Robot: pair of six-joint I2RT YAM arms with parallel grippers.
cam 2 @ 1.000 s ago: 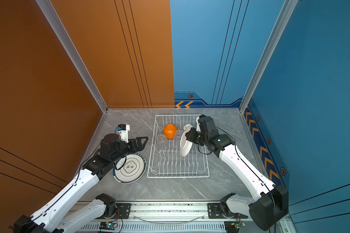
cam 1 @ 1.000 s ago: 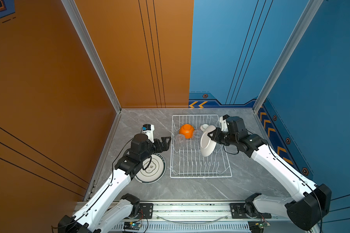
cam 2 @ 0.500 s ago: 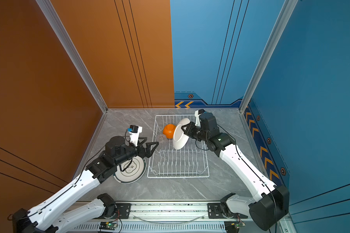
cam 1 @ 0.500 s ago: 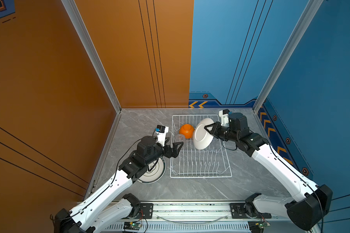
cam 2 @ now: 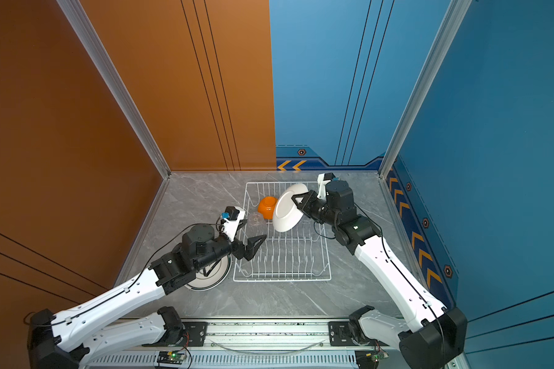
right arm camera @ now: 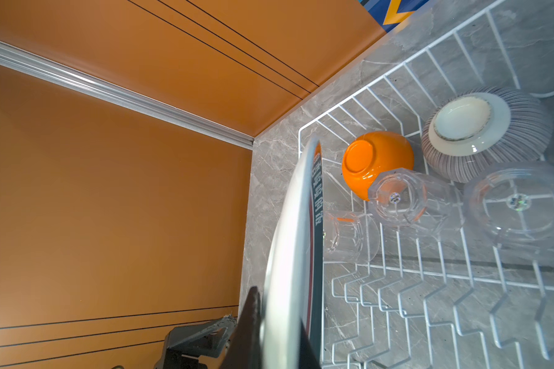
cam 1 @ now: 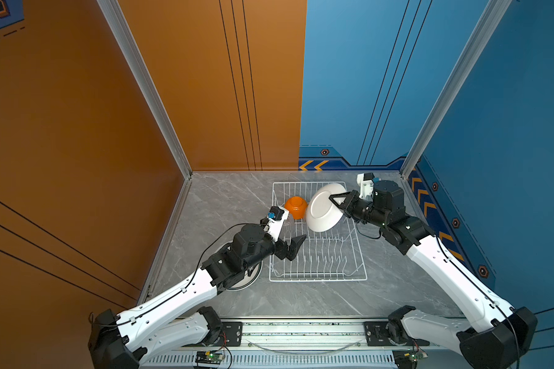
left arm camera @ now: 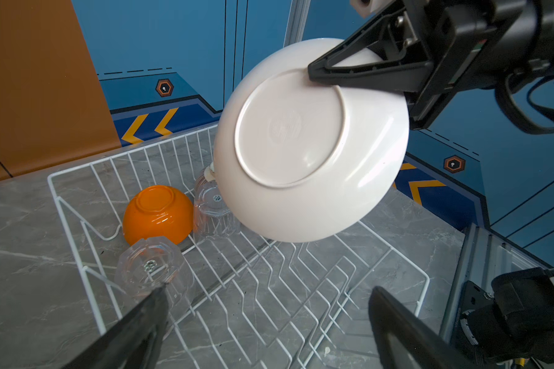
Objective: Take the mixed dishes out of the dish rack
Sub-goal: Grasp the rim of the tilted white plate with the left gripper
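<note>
My right gripper (cam 1: 337, 200) (right arm camera: 282, 319) is shut on the rim of a white plate (cam 1: 323, 208) (cam 2: 287, 211) (left arm camera: 301, 153) and holds it tilted in the air above the far end of the dish rack (cam 1: 317, 280) (cam 2: 282, 280). In the rack lie an upturned orange bowl (cam 1: 296, 207) (left arm camera: 157, 214) (right arm camera: 375, 163), a ribbed white bowl (right arm camera: 483, 134) and three upturned glass cups (right arm camera: 400, 201) (left arm camera: 151, 271). My left gripper (cam 1: 298, 247) (cam 2: 258, 247) (left arm camera: 269, 289) hangs open and empty over the rack's left side, near the closest cup.
Another plate (cam 1: 247, 281) (cam 2: 205, 281) lies flat on the grey table left of the rack, partly under my left arm. Orange and blue walls close in the table at the left, back and right.
The right gripper has lifted the plate up out of the rack's prongs and tilted it. The left arm has swung from beside the rack to over its left side.
</note>
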